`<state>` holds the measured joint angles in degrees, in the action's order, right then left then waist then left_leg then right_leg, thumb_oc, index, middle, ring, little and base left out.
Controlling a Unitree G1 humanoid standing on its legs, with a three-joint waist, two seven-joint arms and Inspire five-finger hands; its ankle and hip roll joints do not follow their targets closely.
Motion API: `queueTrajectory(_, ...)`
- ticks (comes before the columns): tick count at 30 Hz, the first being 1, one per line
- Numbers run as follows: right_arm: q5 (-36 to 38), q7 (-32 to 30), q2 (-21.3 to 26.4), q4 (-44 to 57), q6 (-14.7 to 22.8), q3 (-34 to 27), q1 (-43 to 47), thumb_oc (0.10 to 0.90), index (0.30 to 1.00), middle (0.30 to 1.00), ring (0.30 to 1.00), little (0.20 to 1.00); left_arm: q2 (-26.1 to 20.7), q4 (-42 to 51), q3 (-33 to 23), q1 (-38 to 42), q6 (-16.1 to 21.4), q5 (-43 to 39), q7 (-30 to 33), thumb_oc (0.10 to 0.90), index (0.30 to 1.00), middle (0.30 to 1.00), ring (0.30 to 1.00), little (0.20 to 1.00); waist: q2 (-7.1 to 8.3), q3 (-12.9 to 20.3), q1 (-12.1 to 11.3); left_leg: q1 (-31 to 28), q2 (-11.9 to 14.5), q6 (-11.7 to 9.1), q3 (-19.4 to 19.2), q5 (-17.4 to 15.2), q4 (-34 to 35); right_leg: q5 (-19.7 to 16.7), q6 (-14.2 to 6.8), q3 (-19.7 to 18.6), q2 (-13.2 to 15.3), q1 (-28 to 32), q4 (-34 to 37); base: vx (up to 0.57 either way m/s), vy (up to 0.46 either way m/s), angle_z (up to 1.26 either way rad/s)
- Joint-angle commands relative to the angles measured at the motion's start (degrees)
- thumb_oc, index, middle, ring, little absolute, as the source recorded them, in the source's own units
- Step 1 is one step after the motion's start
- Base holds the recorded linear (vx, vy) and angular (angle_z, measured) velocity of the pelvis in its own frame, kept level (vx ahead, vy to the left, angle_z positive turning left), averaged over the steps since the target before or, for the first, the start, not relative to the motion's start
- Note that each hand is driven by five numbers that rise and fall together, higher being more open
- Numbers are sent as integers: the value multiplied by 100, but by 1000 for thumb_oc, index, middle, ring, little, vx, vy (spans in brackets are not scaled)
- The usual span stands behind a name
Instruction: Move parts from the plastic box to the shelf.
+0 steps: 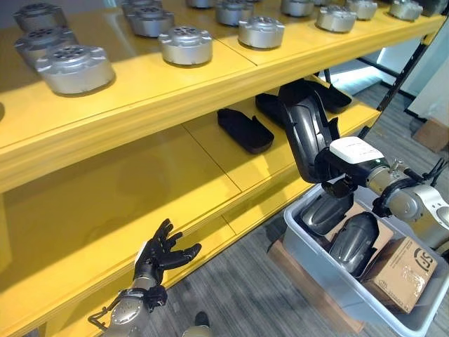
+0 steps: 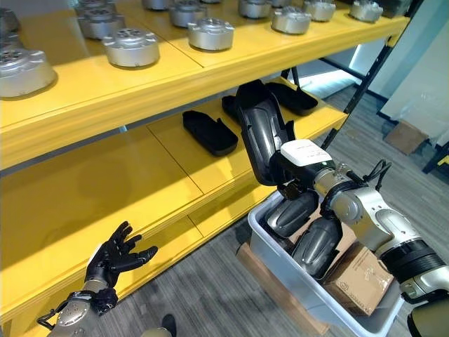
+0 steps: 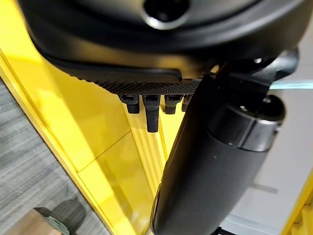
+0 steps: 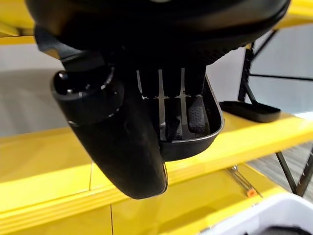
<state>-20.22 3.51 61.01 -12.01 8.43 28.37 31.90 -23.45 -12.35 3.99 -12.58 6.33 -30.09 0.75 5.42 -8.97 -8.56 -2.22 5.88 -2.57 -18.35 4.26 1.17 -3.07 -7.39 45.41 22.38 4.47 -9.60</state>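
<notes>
Above the grey translucent plastic box (image 1: 309,232), a long black moulded plastic part (image 1: 305,137) is held upright by the right hand (image 1: 345,168), whose fingers are curled round its lower end; its upper end stands level with the front edge of the yellow shelf's upper board. From the right wrist view, the fingers (image 4: 195,115) are seen hooked inside the part's hollow, with the thumb (image 4: 117,142) pressed on the outer shell, a detail hidden in the head views. Two more dark shell-shaped parts (image 1: 351,242) and a brown cardboard carton (image 1: 403,274) are seen lying in the box. On the lower board, well to the left of the held part, a flat black part (image 1: 244,130) is laid, with others (image 2: 298,98) further right along the same board. Silver round metal castings (image 1: 186,45) are ranged on the upper board. At the lower left, the left hand (image 1: 160,256) is held spread open and empty just before the shelf's front edge; in its wrist view, straight fingertips (image 3: 151,115) are shown over yellow board.
</notes>
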Motion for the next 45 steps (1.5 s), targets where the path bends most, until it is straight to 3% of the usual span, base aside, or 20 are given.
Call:
queueTrajectory(1,1,-443,-7,-89,-16,-384,945,400,300,300,300,300,-108,631,-199,243,553,207,42,900,1000,1000,1000,1000,127,429,-153,56,144,-21,219,-495,-42,-811,-720,-273,431,248,-12,16,165,1)
queueTrajectory(6,-126,-438,-291,-171,-69,-312,933,400,300,300,300,300,-111,688,-243,175,540,308,122,900,1000,1000,1000,1000,152,403,-203,-116,-335,326,409,-758,4,-1140,-761,-417,843,230,-563,45,255,14)
queueTrajectory(9,-105,-405,-382,-158,-84,-431,755,400,300,300,300,300,-169,649,-209,165,525,394,142,900,1000,1000,1000,1000,183,329,-117,-364,-590,518,603,-852,159,-1234,-745,-946,1043,19,-1311,74,238,29)
queueTrajectory(10,-105,-405,-382,-156,-85,-437,749,400,300,300,300,300,-172,648,-207,166,525,394,142,900,1000,1000,1000,1000,191,328,-127,-366,-598,520,596,-851,163,-1227,-746,-960,1053,6,-1326,45,152,55)
queueTrajectory(11,-87,-382,-381,-146,-87,-460,675,400,300,300,300,300,-266,554,-159,246,527,416,181,900,1000,1000,1000,1000,159,237,45,-452,-637,585,786,-848,181,-1184,-678,-1690,782,-342,-1571,30,131,59)
queueTrajectory(12,-93,-380,-364,-154,-102,-467,673,400,300,300,300,300,-323,520,-157,299,543,438,204,900,1000,1000,1000,1000,130,176,61,-507,-662,604,839,-847,188,-1141,-650,-2098,643,-609,-1653,51,144,71)
queueTrajectory(15,-62,-349,-348,-107,-140,-589,515,400,300,300,300,300,-340,435,-169,390,550,397,220,900,1000,1000,1000,1000,97,77,208,-434,-700,571,1068,-747,111,-1316,-526,-2542,562,-846,-973,-14,-12,62)
queueTrajectory(16,-62,-348,-348,-103,-141,-596,508,400,300,300,300,300,-343,434,-166,392,551,397,220,900,1000,1000,1000,1000,93,79,208,-430,-692,569,1070,-750,106,-1326,-525,-2534,552,-837,-956,57,-178,42)
queueTrajectory(18,-51,-368,-307,-47,-202,-872,291,400,300,300,300,300,-402,339,-209,548,573,375,269,900,1000,1000,1000,1000,173,11,391,-319,-599,374,1548,-835,-57,-1823,-649,-3548,447,-786,265,72,-278,96)
queueTrajectory(20,-14,-362,-263,-20,-208,-976,213,400,300,300,300,300,-445,333,-203,624,580,369,273,900,1000,1000,1000,1000,248,13,421,-217,-599,345,1689,-855,-141,-1942,-677,-3766,464,-794,432,41,-184,97)
queueTrajectory(22,16,-373,-255,4,-221,-1116,96,400,300,300,300,300,-467,315,-192,664,574,362,277,900,1000,1000,1000,1000,319,13,409,-133,-603,313,1778,-918,-273,-2083,-727,-3667,508,-711,523,55,-175,73)
queueTrajectory(24,136,-388,-227,11,-200,-1380,-151,400,300,300,300,300,-417,149,-203,737,590,372,324,900,1000,1000,1000,1000,520,73,379,5,-578,209,1909,-998,-415,-1955,-761,-3524,412,-478,605,82,-271,64)
queueTrajectory(27,228,-357,-180,34,-194,-1460,-187,400,300,300,300,300,-416,137,-183,762,578,359,326,900,1000,1000,1000,1000,536,118,380,63,-480,116,2059,-1036,-497,-1700,-761,-3419,312,-412,583,72,-230,47)
queueTrajectory(28,337,-361,-138,14,-177,-1483,-180,400,300,300,300,300,-406,115,-188,744,575,305,336,900,1000,1000,1000,1000,560,164,360,131,-315,30,2209,-1039,-545,-1258,-761,-3351,139,-376,547,79,-243,45)
queueTrajectory(30,394,-359,-94,9,-165,-1488,-173,400,300,300,300,300,-406,139,-195,708,569,287,315,900,1000,1000,1000,1000,568,205,388,169,-252,-16,2283,-1024,-547,-1183,-756,-3257,91,-334,564,84,-257,29)
queueTrajectory(31,500,-385,-89,-20,-134,-1423,-36,400,300,300,300,300,-419,141,-204,667,556,252,299,900,1000,1000,1000,1000,586,268,332,184,-46,-115,2343,-979,-503,-853,-702,-3045,-50,-277,581,60,-212,35)
queueTrajectory(32,503,-387,-90,-30,-132,-1402,-16,400,300,300,300,300,-415,142,-212,661,555,251,299,900,1000,1000,1000,1000,573,273,358,183,-31,-125,2363,-975,-492,-843,-696,-3020,-64,-267,578,105,-393,25)
queueTrajectory(34,571,-395,-95,-43,-99,-1249,210,400,300,300,300,300,-406,171,-244,619,549,214,296,900,1000,1000,1000,1000,578,347,302,137,318,-282,2334,-894,-398,-475,-589,-2812,-296,-187,679,95,-340,10)
queueTrajectory(39,610,-451,-48,-184,-60,-694,938,400,300,300,300,300,-323,243,-336,510,573,118,309,900,1000,1000,1000,1000,435,421,208,19,867,-545,2179,-682,-169,-93,-372,-2787,-759,-105,909,68,-258,-9)
queueTrajectory(45,630,-568,-49,-302,-35,-215,1635,400,300,300,300,300,-274,235,-337,493,598,39,329,900,1000,1000,1000,1000,257,339,150,187,1193,-756,2130,-331,-164,222,-126,-2693,-1078,-153,827,21,-196,-5)
